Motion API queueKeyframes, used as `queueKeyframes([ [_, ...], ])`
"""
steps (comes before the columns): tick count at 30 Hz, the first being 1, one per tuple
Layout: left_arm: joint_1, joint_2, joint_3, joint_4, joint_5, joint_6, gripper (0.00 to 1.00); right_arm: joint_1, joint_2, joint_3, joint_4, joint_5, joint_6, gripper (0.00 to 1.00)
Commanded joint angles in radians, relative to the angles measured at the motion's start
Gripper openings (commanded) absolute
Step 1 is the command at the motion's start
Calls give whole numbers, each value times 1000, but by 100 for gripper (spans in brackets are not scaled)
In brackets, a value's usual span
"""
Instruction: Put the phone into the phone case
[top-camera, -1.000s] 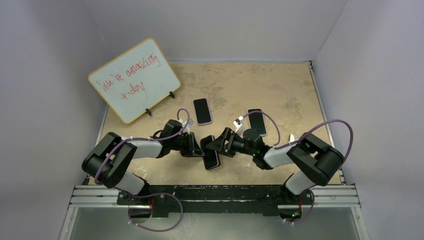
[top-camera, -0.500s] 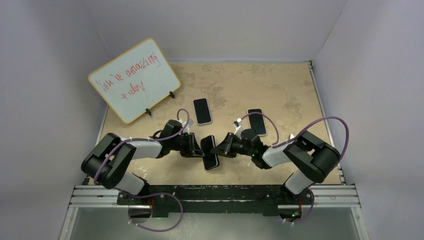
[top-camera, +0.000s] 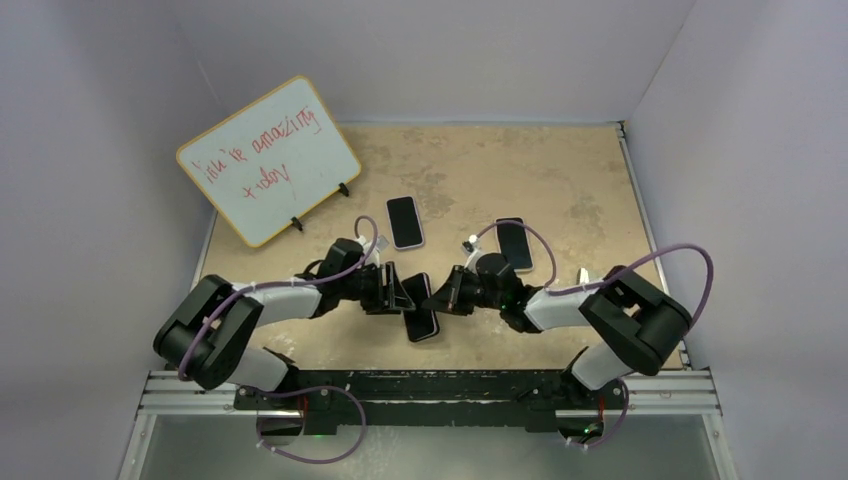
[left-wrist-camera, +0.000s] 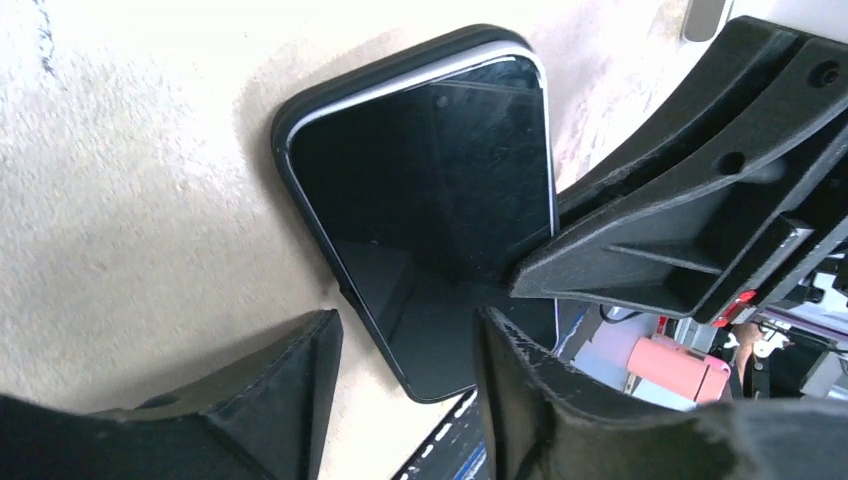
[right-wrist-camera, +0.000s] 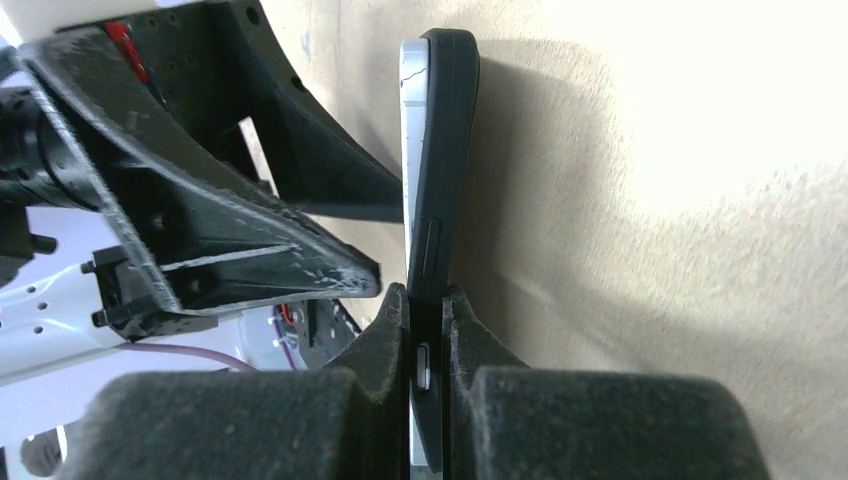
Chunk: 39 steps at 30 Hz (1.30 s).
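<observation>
A dark-screened phone (left-wrist-camera: 440, 170) with a silver rim lies in a black phone case (left-wrist-camera: 300, 110) near the table's front middle, also visible as the phone (top-camera: 421, 312) from above. Edge on, the silver phone (right-wrist-camera: 410, 120) sits against the black case (right-wrist-camera: 448, 130), its far end slightly proud. My right gripper (right-wrist-camera: 427, 318) is shut on the edge of phone and case together, one finger on each face. My left gripper (left-wrist-camera: 405, 375) stands open, the phone's near corner between its fingers (left-wrist-camera: 280, 400). From above, the left gripper (top-camera: 402, 290) and right gripper (top-camera: 439, 296) flank the phone.
Two other dark phones lie flat further back, one (top-camera: 404, 221) left of centre and one (top-camera: 514, 243) by the right arm. A whiteboard (top-camera: 268, 160) with red writing leans at the back left. Purple cables loop over both arms.
My left gripper has opened and let go of the phone and case. My right gripper closed on their edge.
</observation>
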Motion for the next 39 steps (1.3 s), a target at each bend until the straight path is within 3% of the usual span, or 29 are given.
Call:
queueKeyframes([
  [1,-2,-120,35,-52,-3,51,59,16,-136,34,-103,38,-36,0],
  [7,80,-267,37,-52,117,16,76,15,-364,16,-214,115,-71,0],
  [13,130,-362,20,72,224,-74,81,15,-575,-21,-191,110,-75,0],
  [17,130,-380,15,167,262,-131,82,15,-626,-38,-109,45,-67,0],
  [29,128,-359,-65,547,334,-375,80,16,-607,-69,143,-56,-11,0],
  [36,127,-344,-90,647,331,-425,72,17,-579,-63,171,-66,4,0],
  [39,116,-326,-109,709,322,-459,63,17,-564,-54,165,-62,1,0],
])
